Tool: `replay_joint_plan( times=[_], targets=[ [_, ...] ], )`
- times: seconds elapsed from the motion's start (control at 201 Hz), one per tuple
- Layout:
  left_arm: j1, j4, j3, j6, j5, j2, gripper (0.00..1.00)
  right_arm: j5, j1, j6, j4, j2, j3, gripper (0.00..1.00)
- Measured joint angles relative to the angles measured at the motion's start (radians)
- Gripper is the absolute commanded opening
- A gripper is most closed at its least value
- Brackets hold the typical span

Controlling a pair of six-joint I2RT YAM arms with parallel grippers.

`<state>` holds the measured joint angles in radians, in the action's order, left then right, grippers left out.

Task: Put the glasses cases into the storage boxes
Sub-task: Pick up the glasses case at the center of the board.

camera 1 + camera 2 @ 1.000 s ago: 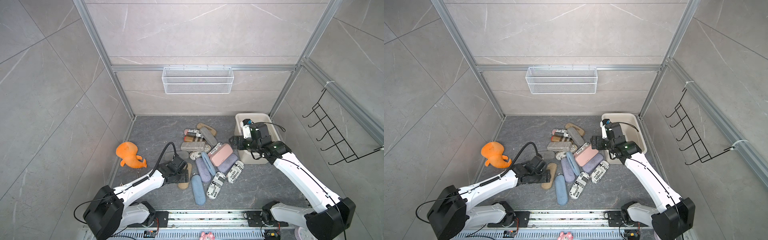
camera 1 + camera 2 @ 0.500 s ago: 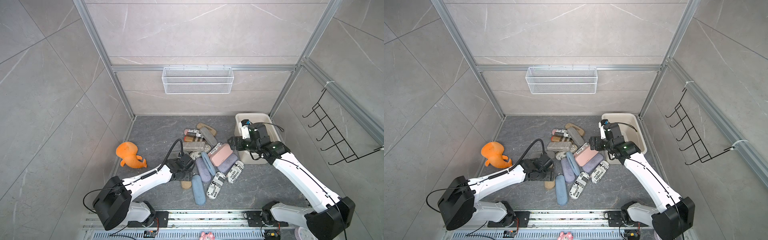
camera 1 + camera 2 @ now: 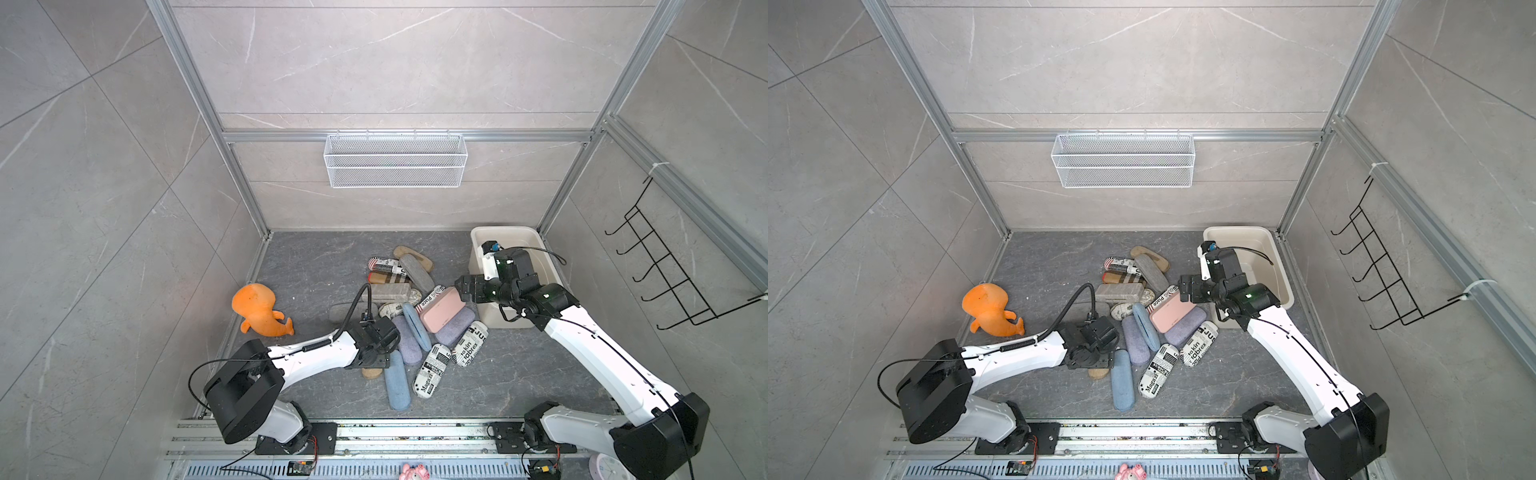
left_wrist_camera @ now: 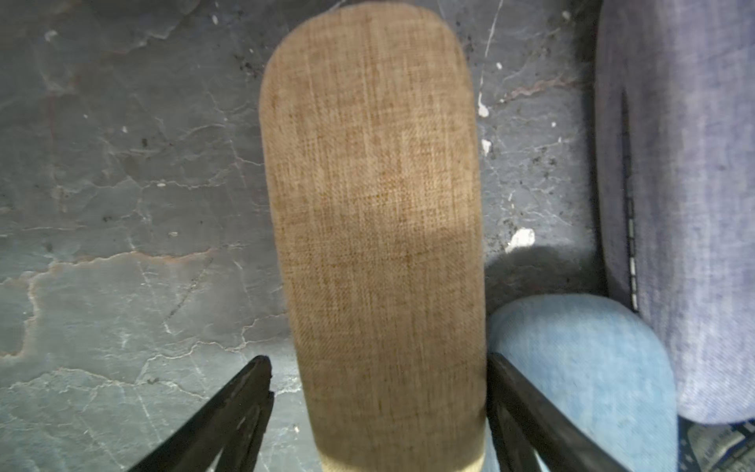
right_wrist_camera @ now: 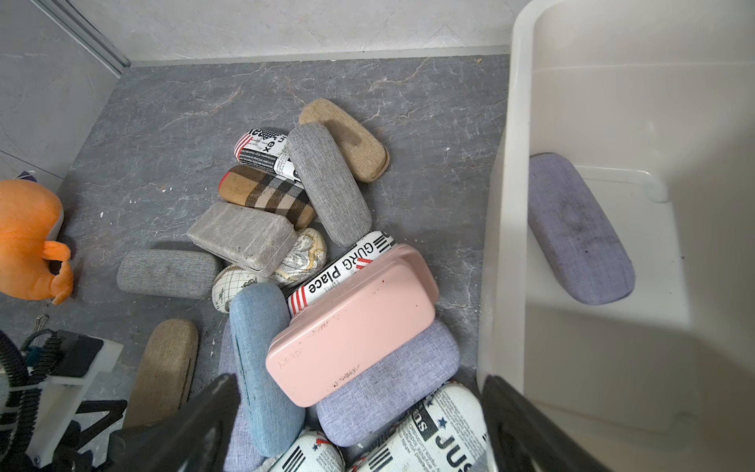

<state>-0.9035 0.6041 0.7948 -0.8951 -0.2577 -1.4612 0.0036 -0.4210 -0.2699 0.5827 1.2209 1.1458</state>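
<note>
A tan case (image 4: 376,229) lies flat on the floor at the pile's near edge, between the spread, unclosed fingers of the left gripper (image 4: 378,408). One lilac case (image 5: 580,229) rests inside the cream tub (image 5: 500,245); the right gripper (image 5: 359,425) hangs wide open over the pink case (image 5: 351,327).

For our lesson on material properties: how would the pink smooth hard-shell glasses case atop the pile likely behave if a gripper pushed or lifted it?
The pink smooth hard-shell glasses case looks rigid, so it should probably keep its shape when squeezed. Its glossy shell may slip more than the lilac fabric case beneath it. Resting tilted on other cases, it could slide off if pushed.
</note>
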Motion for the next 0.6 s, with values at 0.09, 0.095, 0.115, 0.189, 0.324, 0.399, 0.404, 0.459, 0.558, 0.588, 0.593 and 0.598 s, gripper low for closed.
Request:
replay_joint_plan(
  times=[0.09,0.095,0.115,0.189,0.324,0.399,0.404,0.459,0.558,0.588,0.593,0.598],
  targets=[
    [0.0,-0.011,-0.014,-0.016,-0.004,-0.002,0.72,0.0,-0.002,0.0,0.002,0.0,-0.002,0.95],
    [0.0,-0.011,-0.015,-0.018,-0.004,-0.002,0.72,0.0,-0.002,0.0,0.003,0.0,-0.002,0.95],
    [0.0,-0.012,-0.018,-0.019,-0.005,-0.003,0.71,0.0,-0.003,0.0,0.003,0.0,-0.002,0.95],
    [0.0,-0.019,-0.026,-0.023,-0.007,-0.007,0.71,0.0,-0.004,0.0,0.003,0.0,-0.003,0.95],
    [0.0,-0.031,-0.034,-0.023,-0.019,-0.016,0.72,0.0,-0.005,0.0,0.003,0.0,-0.003,0.95],
    [0.0,-0.033,-0.037,-0.021,-0.028,-0.019,0.71,0.0,-0.006,0.0,0.003,0.0,-0.003,0.95],
    [0.0,-0.034,-0.037,-0.02,-0.029,-0.02,0.71,0.0,-0.006,0.0,0.003,0.0,-0.003,0.95],
    [0.0,-0.034,-0.037,-0.018,-0.031,-0.023,0.68,0.0,-0.008,0.0,0.003,0.0,-0.003,0.95],
    [0.0,-0.034,-0.039,-0.016,-0.033,-0.024,0.66,-0.003,-0.01,0.0,0.004,0.0,-0.003,0.95],
    [0.0,-0.036,-0.04,-0.014,-0.034,-0.024,0.64,-0.005,-0.011,0.0,0.004,0.0,-0.003,0.95],
    [0.0,-0.036,-0.041,-0.013,-0.034,-0.023,0.64,-0.005,-0.012,0.0,0.004,0.0,-0.003,0.95],
    [0.0,-0.037,-0.041,-0.013,-0.034,-0.023,0.64,-0.005,-0.012,0.0,0.004,0.0,-0.003,0.95]
  ],
)
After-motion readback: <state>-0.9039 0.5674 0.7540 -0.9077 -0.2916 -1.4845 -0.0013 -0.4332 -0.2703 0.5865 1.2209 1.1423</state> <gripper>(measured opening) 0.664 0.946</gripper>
